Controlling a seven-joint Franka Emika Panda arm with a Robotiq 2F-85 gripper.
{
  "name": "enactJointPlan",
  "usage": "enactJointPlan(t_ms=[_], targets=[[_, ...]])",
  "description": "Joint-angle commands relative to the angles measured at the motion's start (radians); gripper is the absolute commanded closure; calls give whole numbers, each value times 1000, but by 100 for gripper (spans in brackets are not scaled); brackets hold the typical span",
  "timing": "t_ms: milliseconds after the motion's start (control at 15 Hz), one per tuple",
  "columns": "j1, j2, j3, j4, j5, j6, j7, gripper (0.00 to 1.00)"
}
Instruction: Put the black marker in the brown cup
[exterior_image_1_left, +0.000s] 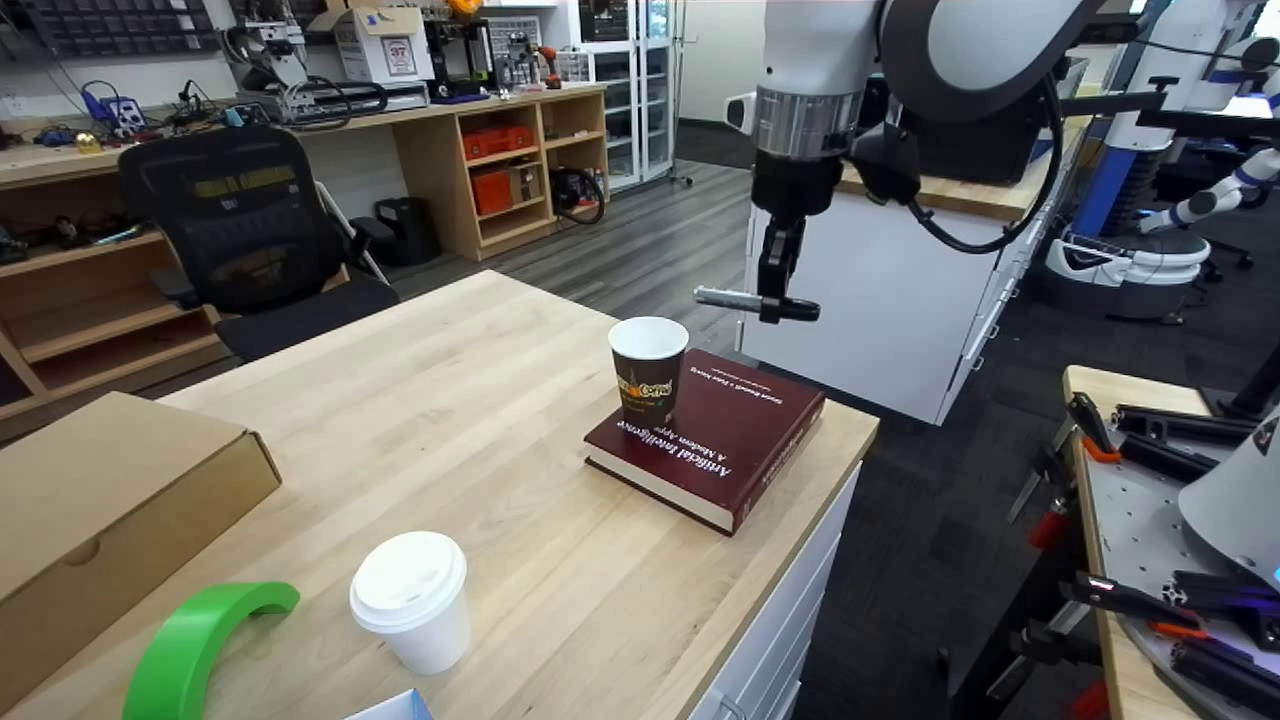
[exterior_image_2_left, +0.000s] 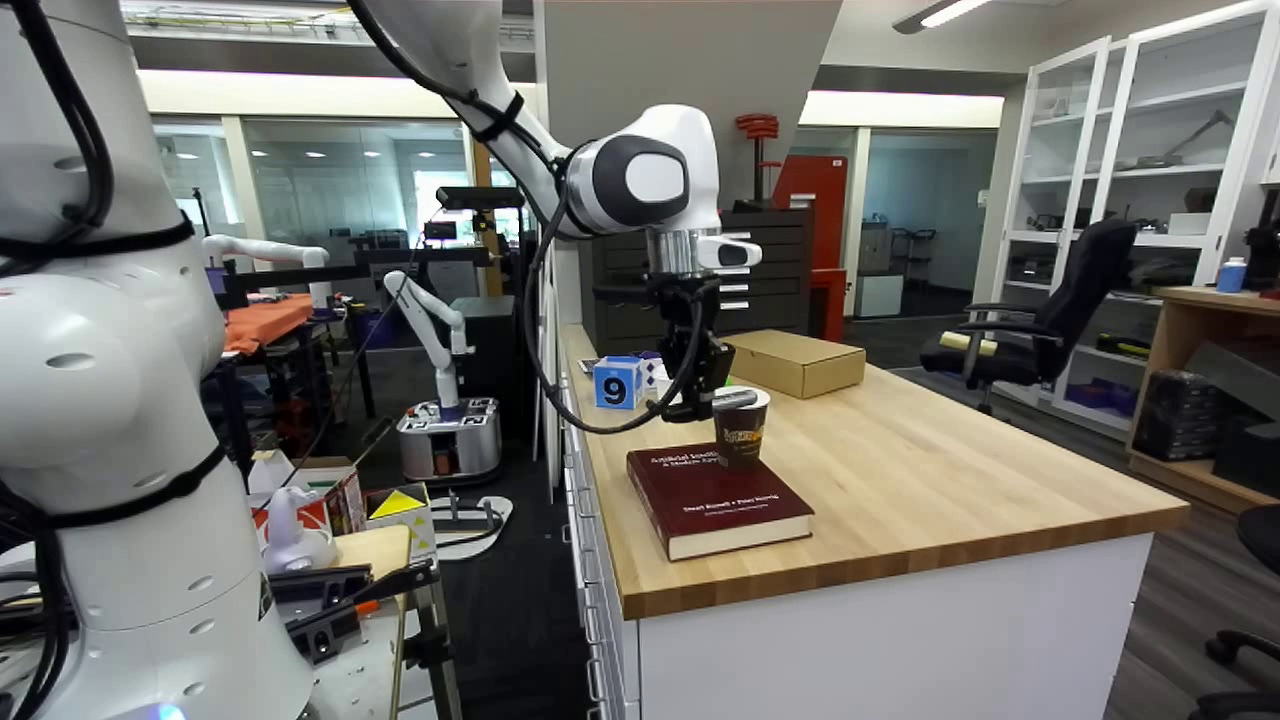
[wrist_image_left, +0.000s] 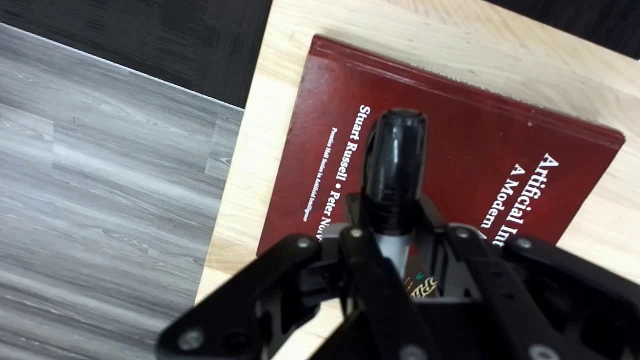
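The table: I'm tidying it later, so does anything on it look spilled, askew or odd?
No spill shows. Perhaps odd: the brown cup stands upright on the book, near its edge, instead of directly on the table.

In an exterior view, the cup (exterior_image_1_left: 647, 385) stands on the book (exterior_image_1_left: 730, 425), mid-frame. Above right is the marker (exterior_image_1_left: 738, 300), in the gripper (exterior_image_1_left: 772, 307).

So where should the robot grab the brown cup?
Probably the pale rim, coming straight down from above with one finger inside the brown cup and one outside. The cup stands upright on the dark red book with its top open, and the gripper points down. It would have to let go of the marker first, and should pinch gently, since the cup looks like paper.
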Motion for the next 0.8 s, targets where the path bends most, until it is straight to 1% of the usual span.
enactJointPlan(t_ms=[0, 200, 467, 733], targets=[[8, -49, 26, 51, -34, -140, -44, 93], [19, -29, 47, 120, -40, -243, -101, 93], [35, 36, 71, 242, -89, -406, -145, 93], [54, 116, 88, 351, -142, -524, -182, 93]])
